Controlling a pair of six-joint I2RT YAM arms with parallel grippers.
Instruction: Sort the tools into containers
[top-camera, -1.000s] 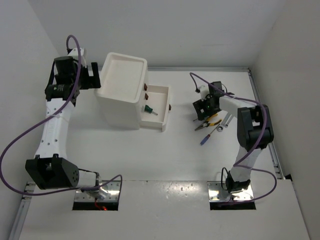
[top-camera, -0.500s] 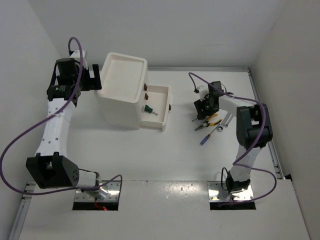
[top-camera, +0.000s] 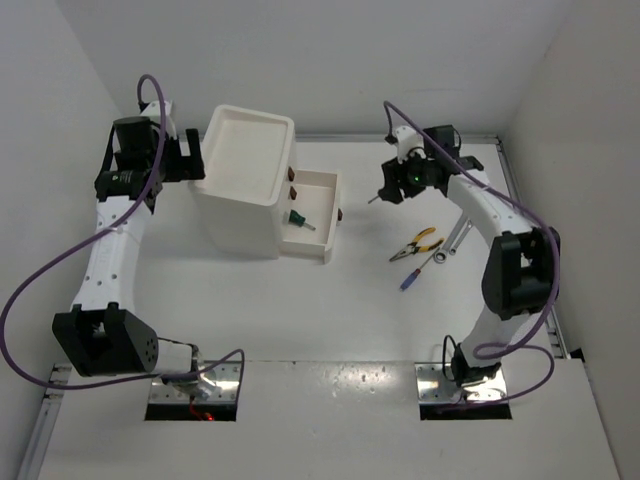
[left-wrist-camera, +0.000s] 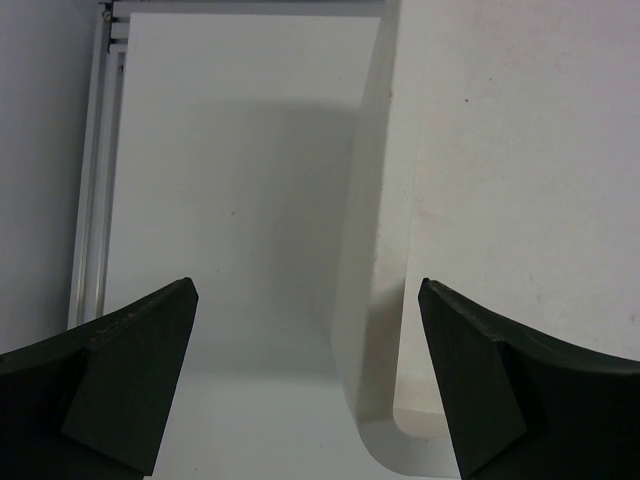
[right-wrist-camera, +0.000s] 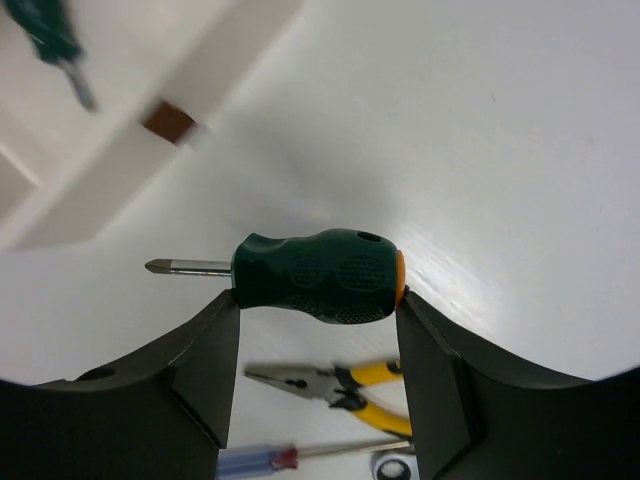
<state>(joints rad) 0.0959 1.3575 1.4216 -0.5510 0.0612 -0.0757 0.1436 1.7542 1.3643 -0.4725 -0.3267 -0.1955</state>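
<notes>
My right gripper (right-wrist-camera: 318, 300) is shut on a stubby green-handled screwdriver (right-wrist-camera: 315, 274) and holds it in the air right of the open drawer; it shows in the top view (top-camera: 388, 188). The white drawer unit (top-camera: 245, 180) has one drawer (top-camera: 312, 215) pulled out, with another green-handled screwdriver (top-camera: 298, 220) inside. Yellow-handled pliers (top-camera: 418, 243), a blue-handled screwdriver (top-camera: 412, 279) and silver wrenches (top-camera: 452, 240) lie on the table at the right. My left gripper (left-wrist-camera: 307, 330) is open and empty beside the unit's left side (left-wrist-camera: 380, 300).
The drawers' brown knobs (top-camera: 293, 180) face right. A metal rail (top-camera: 525, 230) runs along the table's right edge and walls close in on both sides. The pliers (right-wrist-camera: 340, 383) and blue screwdriver (right-wrist-camera: 260, 462) lie below the held tool.
My right gripper has lifted the green-handled screwdriver off the tool pile and moved it up and left. The left arm has stayed still.
</notes>
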